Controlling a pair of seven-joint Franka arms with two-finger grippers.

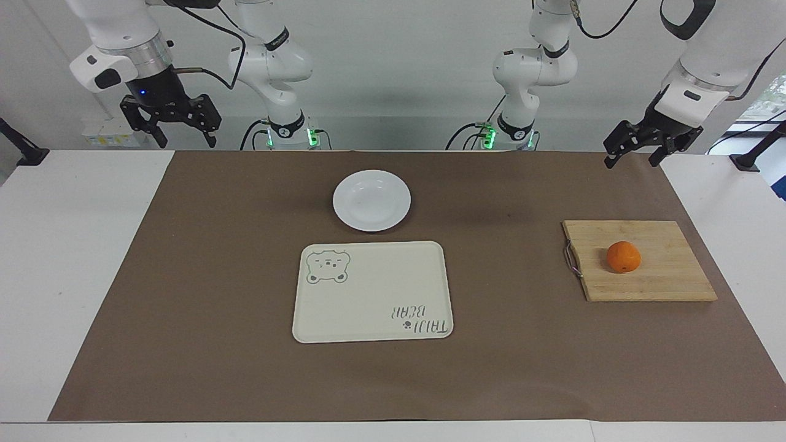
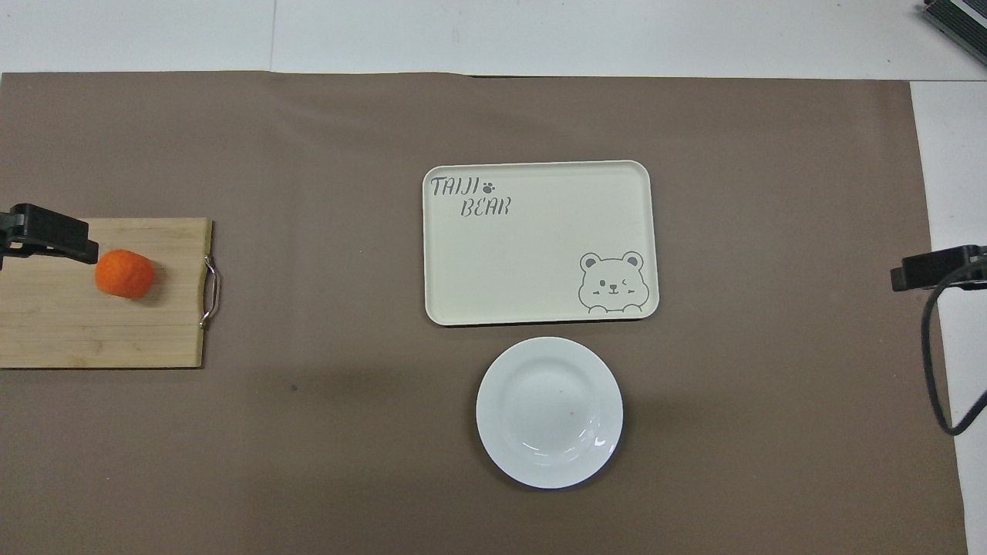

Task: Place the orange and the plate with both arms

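The orange (image 1: pixel 623 256) (image 2: pixel 124 273) lies on a bamboo cutting board (image 1: pixel 663 276) (image 2: pixel 77 331) toward the left arm's end of the table. The white plate (image 1: pixel 371 200) (image 2: pixel 549 412) sits on the brown mat, nearer to the robots than the cream bear tray (image 1: pixel 373 291) (image 2: pixel 540 243). My left gripper (image 1: pixel 632 158) hangs open and empty, raised at the left arm's end of the table; one fingertip (image 2: pixel 46 231) shows in the overhead view. My right gripper (image 1: pixel 179 136) hangs open and empty, raised at the right arm's end; its tip (image 2: pixel 937 267) shows in the overhead view.
A brown mat (image 1: pixel 245 368) covers most of the white table (image 1: pixel 61 276). The cutting board has a metal handle (image 1: pixel 571 259) on its side toward the tray. A black cable (image 2: pixel 929 362) hangs by the right gripper.
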